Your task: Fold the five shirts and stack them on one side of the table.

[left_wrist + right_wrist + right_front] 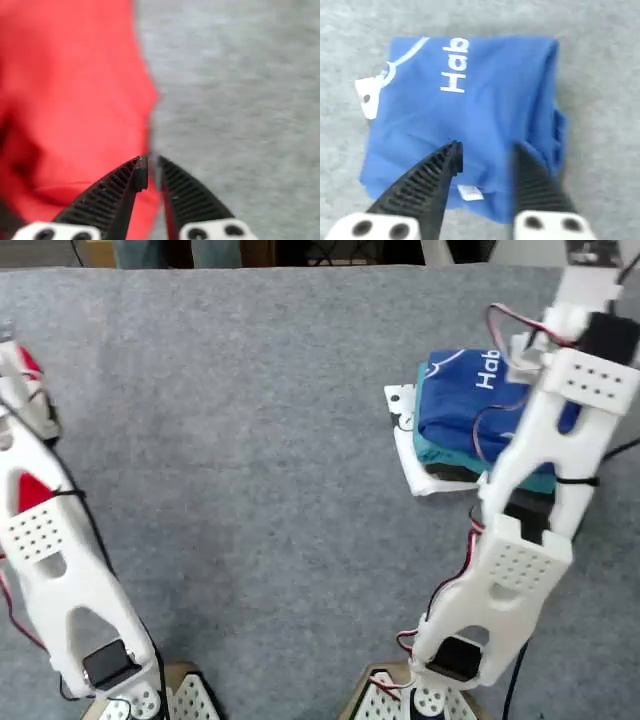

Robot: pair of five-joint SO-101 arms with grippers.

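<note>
On the right of the counter (250, 420): we see a stack of folded shirts, set toward the far half.
Blue shirt (460, 400): it lies folded on top of the stack, white lettering facing up, with a white tag (367, 97) toward its near edge.
Teal shirt (450, 452): it sits directly under the blue one and shows along the stack's near-left edge.
Black layer (450, 473): a dark strip shows beneath the teal on the near side.
White shirt (415, 475): it is at the bottom and sticks out to the left and near.
Right arm (540, 470): it stretches from the near edge over the right part of the stack.
Right gripper (487, 150): it hangs above the blue shirt with its jaws apart.
Red shirt (65, 100): it lies at the counter's far left edge, well apart from the stack.
Left arm (60, 560): it runs along the left edge.
Left gripper (150, 167): it is over the red shirt's edge, and we cannot tell whether it clamps the cloth.
</note>
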